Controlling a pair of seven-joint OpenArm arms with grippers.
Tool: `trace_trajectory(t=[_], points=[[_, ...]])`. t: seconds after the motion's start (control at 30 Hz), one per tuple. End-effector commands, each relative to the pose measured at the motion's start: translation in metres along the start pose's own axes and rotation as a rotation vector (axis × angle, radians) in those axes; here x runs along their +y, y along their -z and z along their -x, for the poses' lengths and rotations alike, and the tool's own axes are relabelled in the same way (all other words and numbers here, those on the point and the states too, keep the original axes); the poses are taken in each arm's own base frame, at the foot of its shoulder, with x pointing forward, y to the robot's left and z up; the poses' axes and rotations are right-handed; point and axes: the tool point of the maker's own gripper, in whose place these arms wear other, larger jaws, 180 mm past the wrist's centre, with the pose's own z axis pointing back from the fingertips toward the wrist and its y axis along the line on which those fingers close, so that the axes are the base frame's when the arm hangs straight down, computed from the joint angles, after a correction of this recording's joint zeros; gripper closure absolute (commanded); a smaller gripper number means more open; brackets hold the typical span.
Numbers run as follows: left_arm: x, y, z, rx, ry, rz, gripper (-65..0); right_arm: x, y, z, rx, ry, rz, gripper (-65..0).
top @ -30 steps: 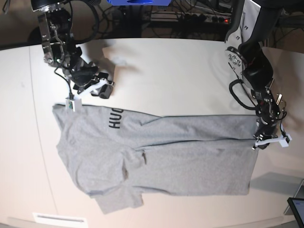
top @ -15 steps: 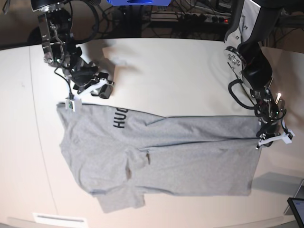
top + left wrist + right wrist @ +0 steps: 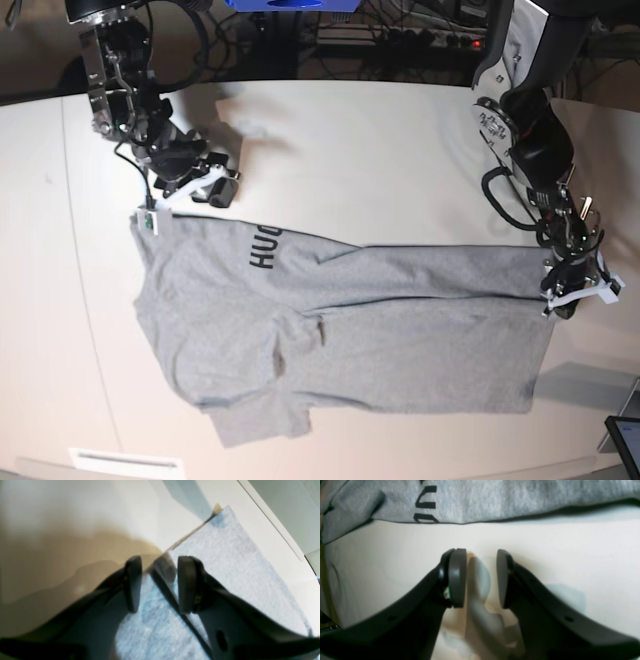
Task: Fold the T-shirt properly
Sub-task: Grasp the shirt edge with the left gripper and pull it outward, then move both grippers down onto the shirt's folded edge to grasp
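Base view: T-shirt [image 3: 350, 330] lies half-folded across the table [image 3: 380, 150], lettering near 10 o'clock. Left tool [image 3: 157, 582] straddles the hem edge at 3 o'clock, jaws parted, nothing pinched. Right tool [image 3: 480, 577] is released too, over bare table just off the collar-side fold. Risks: left jaws close on one layer only, so the fold peels apart; right tool misses the edge; uneven pull skews the shirt.
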Motion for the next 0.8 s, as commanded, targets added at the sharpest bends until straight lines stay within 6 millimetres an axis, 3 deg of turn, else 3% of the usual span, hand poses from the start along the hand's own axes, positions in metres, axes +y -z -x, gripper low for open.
trace_trajectory(t=[0.0,0.27,0.33,0.43,0.63,0.77], points=[[-0.007,0.003,-0.032,-0.078,-0.005,0.016,-24.0,-0.010,-0.002,0.013,0.057,0.006,0.039,-20.3],[-0.012,0.001,-0.040,-0.091,0.008,0.029,-24.0,-0.007,-0.002,0.011,0.049,-0.001,0.031,-20.3],[-0.004,-0.010,-0.039,-0.069,0.048,0.026,-23.9,-0.007,-0.003,0.006,0.042,-0.041,0.014,-20.3],[-0.039,-0.036,-0.040,-0.093,0.184,0.149,-23.9,-0.005,-0.006,-0.013,0.005,-0.090,0.001,-20.3],[-0.070,-0.092,-0.034,-0.161,0.381,0.261,-24.0,0.011,-0.028,-0.048,-0.082,-0.181,-0.037,-20.5],[-0.068,-0.098,-0.027,-0.149,0.418,0.266,-24.0,0.020,-0.032,-0.062,-0.118,-0.204,-0.056,-20.5]])
